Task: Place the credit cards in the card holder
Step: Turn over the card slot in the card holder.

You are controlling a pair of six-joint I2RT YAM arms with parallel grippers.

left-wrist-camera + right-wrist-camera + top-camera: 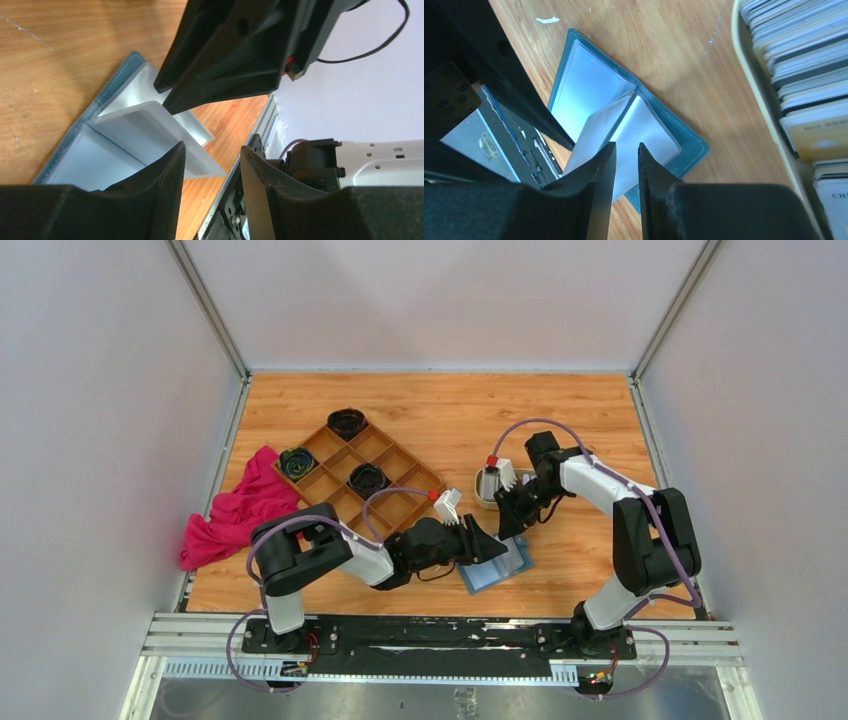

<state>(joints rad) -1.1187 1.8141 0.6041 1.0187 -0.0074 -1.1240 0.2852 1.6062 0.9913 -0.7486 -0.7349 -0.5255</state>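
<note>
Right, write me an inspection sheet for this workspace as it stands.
Surface: wooden table, faint scuffs, a white fleck beside the holder.
Job's things: card holder lying open, clear leaves raised; cards stacked in the cream tray.
Clutter: compartment tray with three dark round things; pink cloth at the left edge.
Grippers: left jaws apart over the holder, nothing between them; right jaws narrowly apart by a raised leaf, nothing seen between them.
Cables: purple loops on both arms, clear of the holder.
Surroundings: pale walls, metal frame posts; nothing else seen.
</note>
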